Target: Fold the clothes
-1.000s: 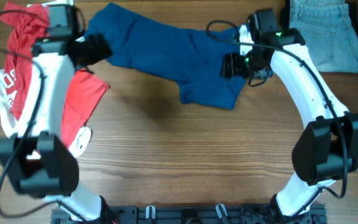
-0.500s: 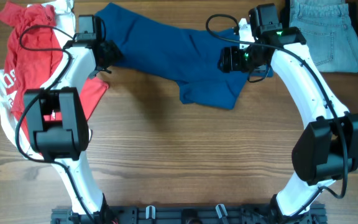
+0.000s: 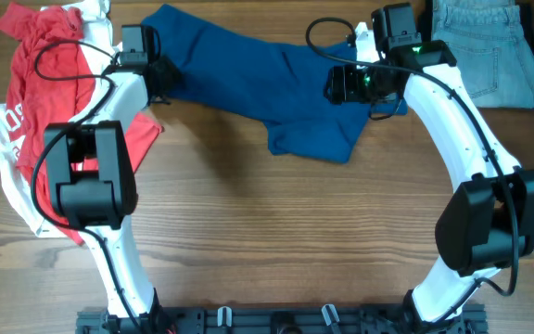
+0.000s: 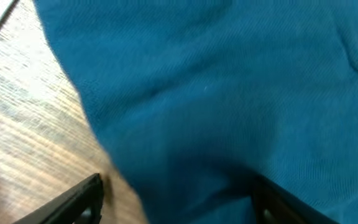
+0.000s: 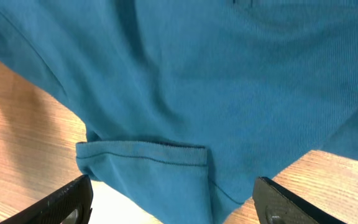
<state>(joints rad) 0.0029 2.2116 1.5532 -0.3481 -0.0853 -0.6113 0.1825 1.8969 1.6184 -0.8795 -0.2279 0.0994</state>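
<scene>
1. Counter: wood, carries every item.
2. Dark blue shirt: unfolded and rumpled, far half of the counter, centre.
3. Right gripper: jaws wide, over a hemmed edge at the shirt's right side, holding nothing.
4. Left gripper: jaws wide, astride the shirt's far-left edge, no grip visible.
5. Step, judged: taking hold to spread the shirt. Next move calls for both jaws pinching fabric, then drawing it flat.
</scene>
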